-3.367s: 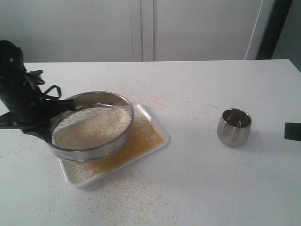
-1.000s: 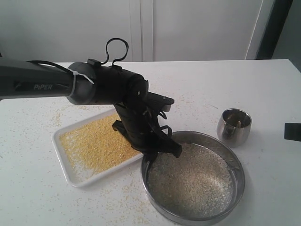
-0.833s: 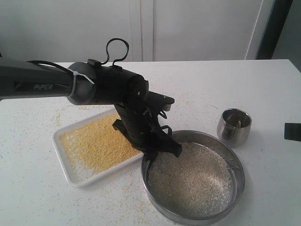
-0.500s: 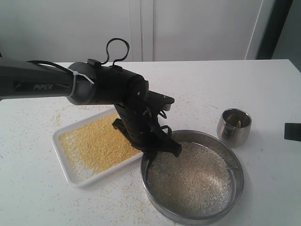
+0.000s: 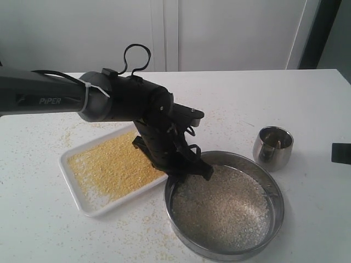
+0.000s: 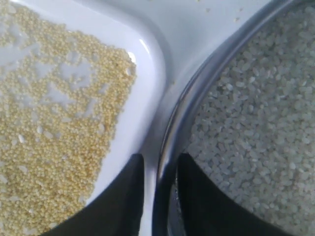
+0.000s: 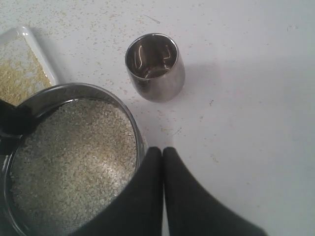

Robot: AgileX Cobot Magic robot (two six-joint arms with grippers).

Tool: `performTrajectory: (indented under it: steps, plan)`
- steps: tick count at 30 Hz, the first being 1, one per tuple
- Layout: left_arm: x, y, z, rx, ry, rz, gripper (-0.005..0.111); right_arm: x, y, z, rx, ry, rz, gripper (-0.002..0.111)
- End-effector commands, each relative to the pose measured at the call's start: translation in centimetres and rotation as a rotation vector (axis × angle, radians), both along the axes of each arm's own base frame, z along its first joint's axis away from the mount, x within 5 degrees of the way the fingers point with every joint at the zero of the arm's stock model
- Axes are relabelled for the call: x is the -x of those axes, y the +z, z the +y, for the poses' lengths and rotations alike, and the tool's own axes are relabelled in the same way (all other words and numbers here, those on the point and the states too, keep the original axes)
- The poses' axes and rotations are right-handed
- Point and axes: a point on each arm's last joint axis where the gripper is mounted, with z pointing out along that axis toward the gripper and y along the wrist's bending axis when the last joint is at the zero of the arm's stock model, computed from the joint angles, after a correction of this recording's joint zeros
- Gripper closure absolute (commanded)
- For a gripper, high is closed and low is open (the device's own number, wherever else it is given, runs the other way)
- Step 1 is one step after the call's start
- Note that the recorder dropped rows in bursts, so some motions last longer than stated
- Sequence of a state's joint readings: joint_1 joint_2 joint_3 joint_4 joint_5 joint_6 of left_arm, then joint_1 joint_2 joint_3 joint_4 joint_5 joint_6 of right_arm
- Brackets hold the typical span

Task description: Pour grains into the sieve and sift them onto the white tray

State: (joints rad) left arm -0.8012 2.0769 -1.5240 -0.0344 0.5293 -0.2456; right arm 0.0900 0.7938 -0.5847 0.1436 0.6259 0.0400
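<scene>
The sieve rests on the table just right of the white tray. Whitish rice-like grains lie on its mesh, and yellow granules cover the tray. My left gripper stands at the sieve's far-left rim. In the left wrist view that gripper is open: its two fingers straddle the steel rim, with a gap on each side. My right gripper is shut on nothing and hovers over the table beside the sieve's rim.
A small steel cup stands upright right of the sieve, close to its far rim. Yellow crumbs are scattered over the white tabletop. A black part shows at the right edge.
The sieve, held over the tray 3.4 s ago, now sits on the table to the tray's right. In the last half second the left jaws have parted from its rim.
</scene>
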Motion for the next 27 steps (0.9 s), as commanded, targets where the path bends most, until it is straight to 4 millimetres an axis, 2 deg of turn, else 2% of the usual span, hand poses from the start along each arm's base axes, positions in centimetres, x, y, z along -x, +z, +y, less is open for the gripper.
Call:
performTrajectory:
  steps: [1, 9, 21, 27]
  plan:
    - [0.0, 0.3, 0.1, 0.004, 0.004, 0.0, 0.06, 0.1, 0.0, 0.0, 0.004, 0.002, -0.004, 0.108]
    - [0.1, 0.8, 0.1, 0.007, 0.003, -0.003, 0.059, 0.1, 0.0, 0.0, 0.004, 0.002, -0.004, 0.108]
    - [0.5, 3.6, 0.6, 0.036, 0.0, -0.029, 0.059, 0.1, 0.0, 0.0, 0.004, 0.002, -0.004, 0.108]
    - [1.1, 5.1, 1.2, 0.03, -0.005, -0.02, 0.066, 0.1, 0.0, 0.0, 0.004, 0.002, -0.004, 0.108]
